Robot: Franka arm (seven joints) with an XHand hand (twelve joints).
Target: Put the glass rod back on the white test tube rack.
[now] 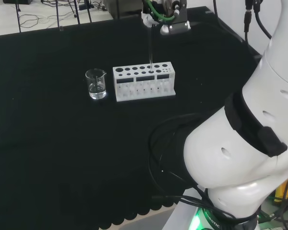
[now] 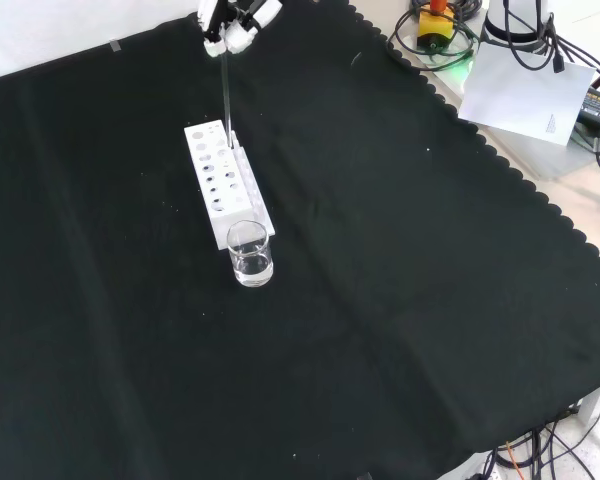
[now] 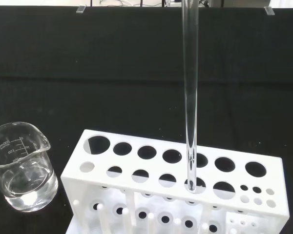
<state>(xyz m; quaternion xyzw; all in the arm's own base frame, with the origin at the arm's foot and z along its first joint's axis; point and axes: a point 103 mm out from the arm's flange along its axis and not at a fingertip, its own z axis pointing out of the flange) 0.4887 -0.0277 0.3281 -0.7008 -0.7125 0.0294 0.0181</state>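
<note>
Above the white rack [image 2: 226,190], hand [image 2: 235,22] pinching upright glass rod [image 3: 190,97], tip in a near-row hole.

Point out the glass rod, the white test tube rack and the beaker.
glass rod [image 3: 190,97], wrist view, middle of its upright shaft.
white test tube rack [image 1: 144,81], head view, its front face below the holes.
beaker [image 2: 250,258], front view, its clear side wall.

Black cloth covers the bench [image 2: 400,280], scalloped along its edge. Directly beneath the fingers [image 2: 230,38], a white plastic test tube rack [image 2: 225,185] with rows of round holes stands on it. Just beyond the rack's end away from the fingers sits a small clear glass beaker [image 2: 250,253] with clear liquid at its bottom.
</note>
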